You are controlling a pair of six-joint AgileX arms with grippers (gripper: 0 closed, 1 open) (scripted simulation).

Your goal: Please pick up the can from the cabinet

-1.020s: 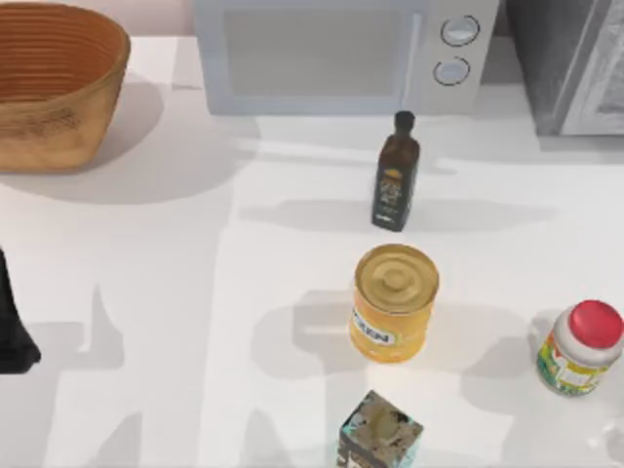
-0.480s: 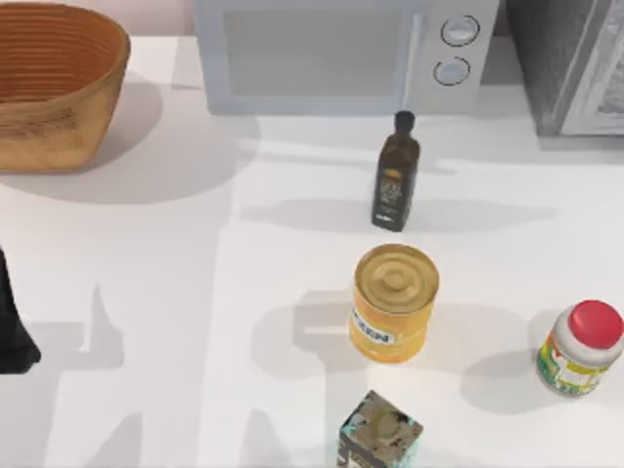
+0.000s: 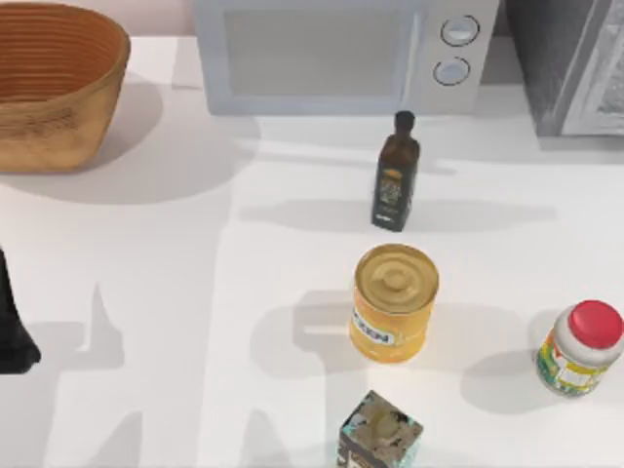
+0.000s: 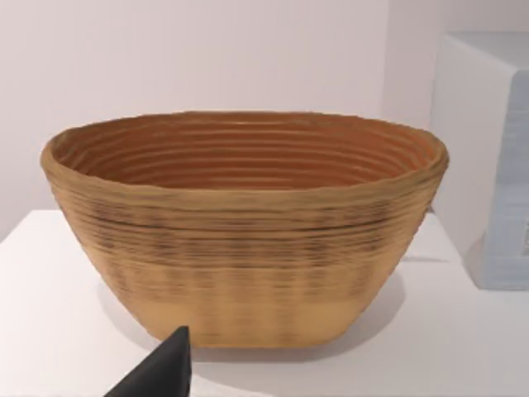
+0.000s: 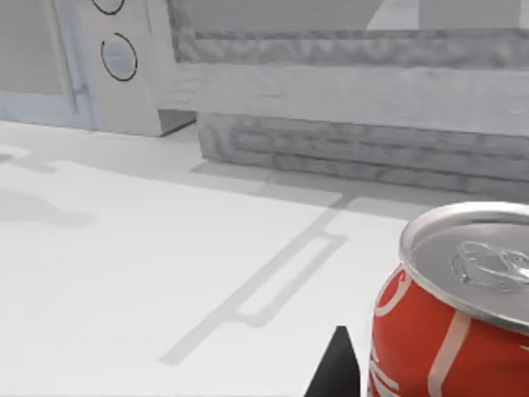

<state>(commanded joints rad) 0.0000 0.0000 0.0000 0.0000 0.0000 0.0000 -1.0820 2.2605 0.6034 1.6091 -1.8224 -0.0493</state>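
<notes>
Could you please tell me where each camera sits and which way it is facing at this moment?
Top view: above, looking down on the cabinet, the can and the basket; left arm at the left edge.
Left wrist view: low, facing the basket; a dark fingertip shows.
Right wrist view: low, behind a red soda can, facing the grey unit right of the microwave.
Top and left wrist views share the basket.

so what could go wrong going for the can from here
1. The can stands hemmed in: the patterned box just in front, the dark bottle behind. Jaws coming down wide may knock either over.
2. The red-capped jar sits on the right arm's likely path, and a red soda can stands close to the right gripper's fingertip; a fast sweep could clip both.
3. The can looks wide and smooth, so a shallow grip may slip.
</notes>
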